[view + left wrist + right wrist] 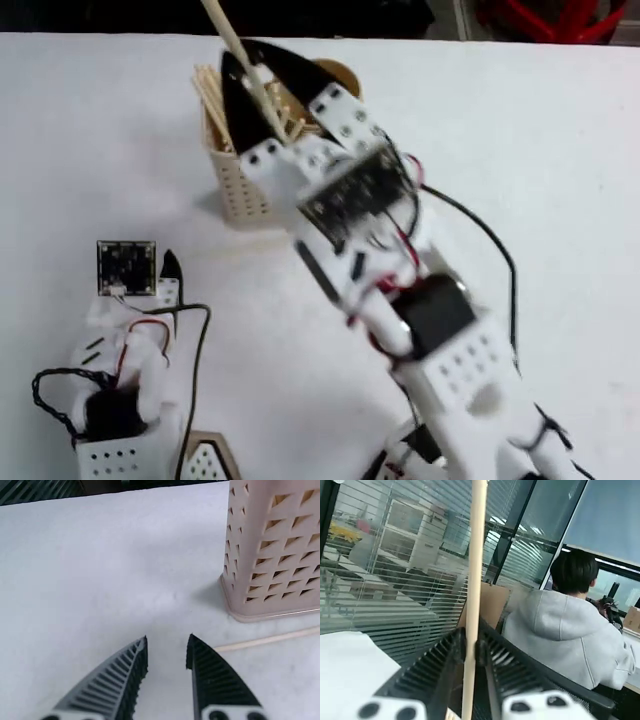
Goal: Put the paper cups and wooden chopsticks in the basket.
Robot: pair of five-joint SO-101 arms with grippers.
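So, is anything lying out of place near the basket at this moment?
Yes. One wooden chopstick lies flat on the table, close beside the foot of the basket. It looks odd because it is outside the basket, where it belongs.

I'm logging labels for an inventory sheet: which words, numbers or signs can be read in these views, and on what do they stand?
None can be read.
left arm's circuit board: marks too small to read.
right arm's circuit board: marks too small and blurred to read.
basket, chopstick, table: no print on them.
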